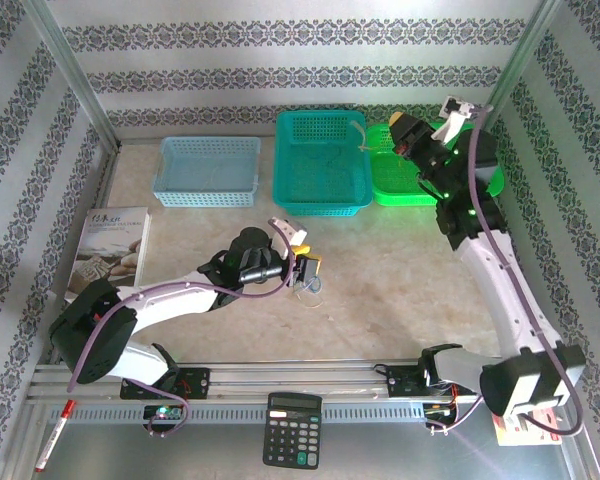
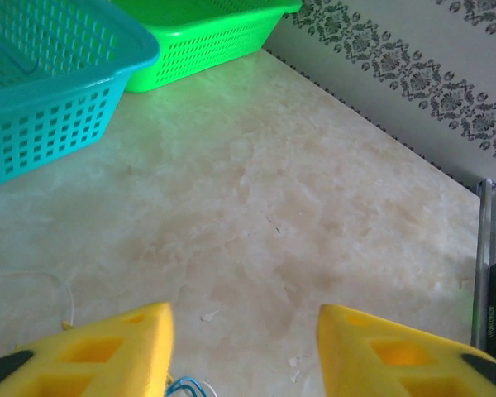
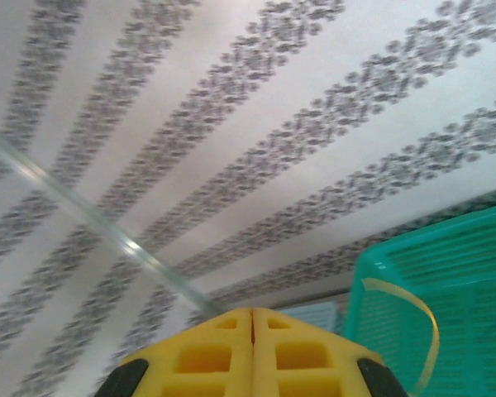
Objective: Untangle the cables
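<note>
Starting at the near edge, one calculator sits between the two arm bases, and one red pen lies at the left corner. One book rests along the left wall. The left gripper hangs low over mid-table, its yellow fingers apart with nothing between them. The cables, a small pale and bluish tangle, lie on the tabletop just beneath it. Bare marble spreads to the right and ahead. Three baskets line the back wall: light blue basket, teal basket and green basket. The right gripper, fingers pressed together, is raised above the green one.
</note>
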